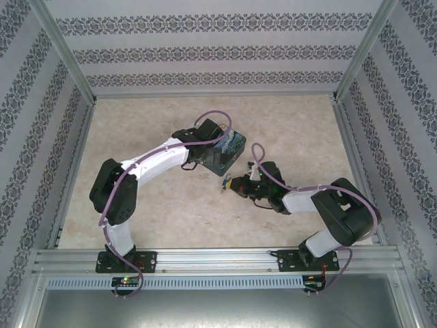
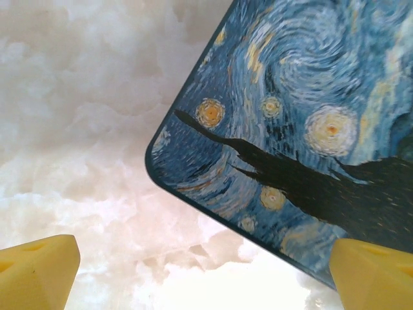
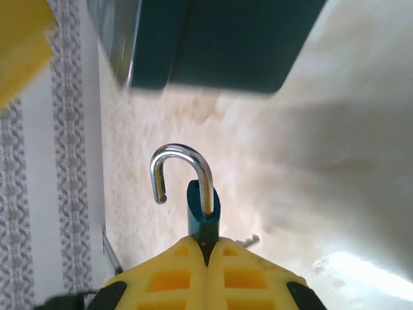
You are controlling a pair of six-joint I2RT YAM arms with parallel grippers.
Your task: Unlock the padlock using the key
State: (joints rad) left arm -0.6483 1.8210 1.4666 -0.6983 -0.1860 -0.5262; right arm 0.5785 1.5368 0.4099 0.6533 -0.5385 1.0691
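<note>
The right gripper (image 3: 206, 248) is closed tight on the blue body of the padlock (image 3: 204, 216), which juts out from between its yellow fingertips, one shackle end free of the body. The left gripper (image 2: 206, 268) stands wide above the corner of a starry-night tin (image 2: 310, 129).

The padlock (image 3: 204, 216) stands upright at the lower centre of the right wrist view. Its small dark blue-teal body is pinched from both sides between the yellow fingertips of the right gripper (image 3: 206, 248), so only the top of the body shows. The thin silver shackle (image 3: 184, 154) arches above it. The shackle's right leg enters the body and its left leg ends free in the air, clear of the body: the lock is open.
</note>
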